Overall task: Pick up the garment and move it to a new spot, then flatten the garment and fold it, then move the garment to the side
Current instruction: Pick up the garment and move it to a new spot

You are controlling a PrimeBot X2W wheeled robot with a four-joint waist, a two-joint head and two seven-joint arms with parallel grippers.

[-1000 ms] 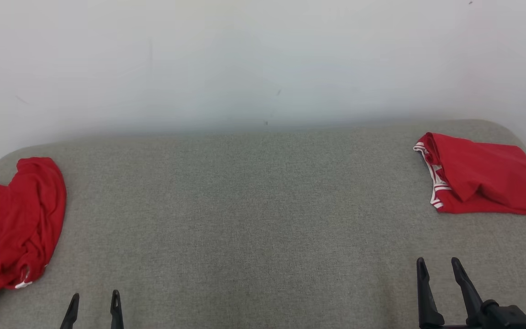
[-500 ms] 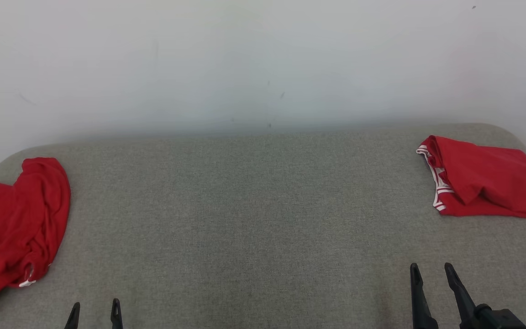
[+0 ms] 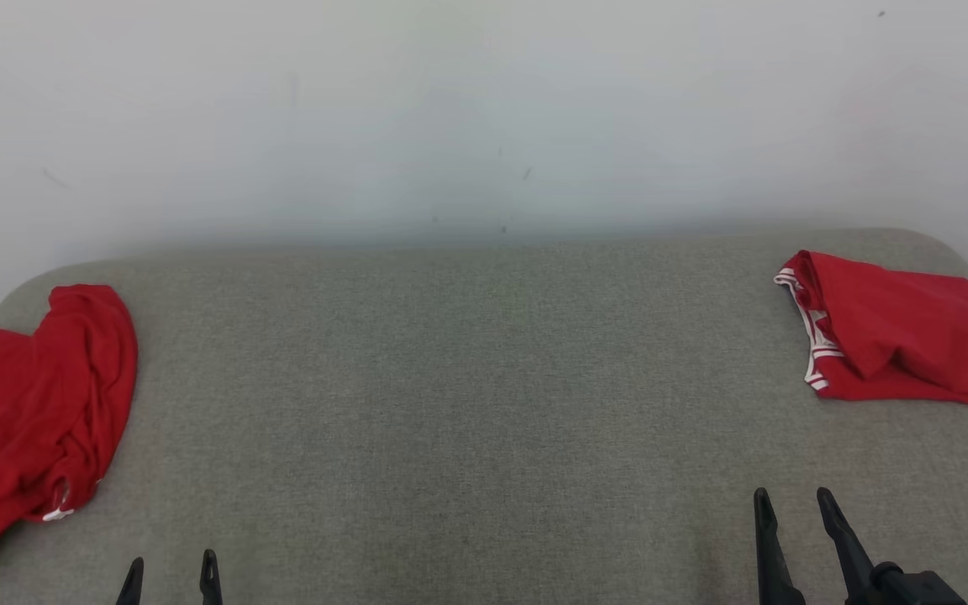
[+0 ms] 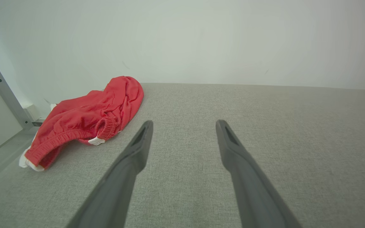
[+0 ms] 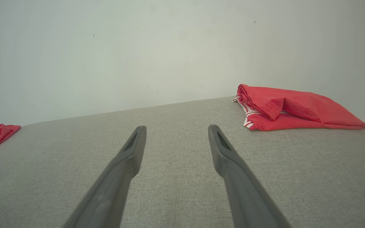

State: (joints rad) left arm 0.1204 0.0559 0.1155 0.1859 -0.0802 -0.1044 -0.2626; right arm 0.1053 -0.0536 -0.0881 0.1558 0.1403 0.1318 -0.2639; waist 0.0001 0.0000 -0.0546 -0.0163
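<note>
— What covers the broad grey table top (image 3: 467,403)?
— A coarse woven cloth, matt, finely flecked.
— And the crumpled red garment (image 4: 93,117) at the left?
— Soft dull cloth, its waistband gathered and ribbed. The folded red garment with white striped trim (image 5: 296,109) looks smoother.
— The long dark fingers (image 4: 131,164)?
— Smooth, matt, plastic-looking. The pale wall (image 3: 450,109) is flat and matt.

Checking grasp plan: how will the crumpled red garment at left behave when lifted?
The crumpled red garment lies in soft folds, so probably floppy, drooping from one pinch. Looks thin, likely light. Its gathered waistband may grip firmer.
</note>
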